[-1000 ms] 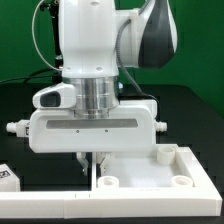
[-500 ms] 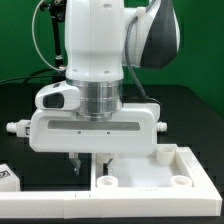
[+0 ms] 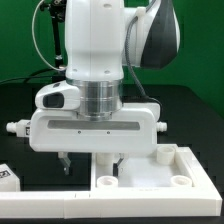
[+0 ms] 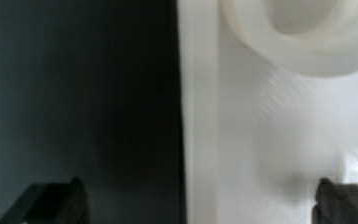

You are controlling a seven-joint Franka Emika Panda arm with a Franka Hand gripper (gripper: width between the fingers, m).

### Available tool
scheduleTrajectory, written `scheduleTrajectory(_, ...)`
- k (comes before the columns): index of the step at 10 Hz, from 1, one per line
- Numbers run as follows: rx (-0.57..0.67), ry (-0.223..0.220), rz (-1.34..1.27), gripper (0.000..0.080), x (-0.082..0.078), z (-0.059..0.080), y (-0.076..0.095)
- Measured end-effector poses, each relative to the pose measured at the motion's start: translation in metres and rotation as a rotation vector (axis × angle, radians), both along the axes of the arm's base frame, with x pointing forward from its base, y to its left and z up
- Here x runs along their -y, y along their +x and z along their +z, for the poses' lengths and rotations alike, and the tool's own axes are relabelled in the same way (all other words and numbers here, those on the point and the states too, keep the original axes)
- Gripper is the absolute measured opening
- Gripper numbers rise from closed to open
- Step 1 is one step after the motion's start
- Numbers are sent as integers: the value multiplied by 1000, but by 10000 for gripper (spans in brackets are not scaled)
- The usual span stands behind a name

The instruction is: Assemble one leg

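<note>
Hovers with gripper over the edge of the white panel, near a corner hole. Holds jaws wide apart, clamping nothing. Cannot tell whether the tagged white piece, cut off at the exterior view's left edge, is the leg.

The arm is glossy white with a dark grey elbow shell. The gripper is white with a grey strip, and its jaws are black. The desk is black, the square panel plain white and the backdrop green.

Wht arm — grey joint, wht end effector
</note>
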State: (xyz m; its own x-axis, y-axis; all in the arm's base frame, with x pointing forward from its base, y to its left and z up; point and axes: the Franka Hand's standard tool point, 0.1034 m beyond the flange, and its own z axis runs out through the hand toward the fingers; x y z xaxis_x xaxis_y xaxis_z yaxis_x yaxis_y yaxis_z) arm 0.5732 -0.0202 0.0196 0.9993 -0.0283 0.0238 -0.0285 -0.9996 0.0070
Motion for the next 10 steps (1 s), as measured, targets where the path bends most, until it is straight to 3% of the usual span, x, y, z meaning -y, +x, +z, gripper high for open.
scheduleTrajectory(2,-15,25,2,646,-10,35,-26)
scheduleTrajectory(3,-36,35,-10,649,-14,41,-32)
scheduleTrajectory(5,-48,34,-12,649,-12,37,-33)
scheduleTrajectory(7,-211,70,-17,649,-19,37,-41)
scheduleTrajectory(9,-381,97,-40,649,-34,40,-68)
scheduleTrajectory(10,-466,112,-36,649,-40,44,-90)
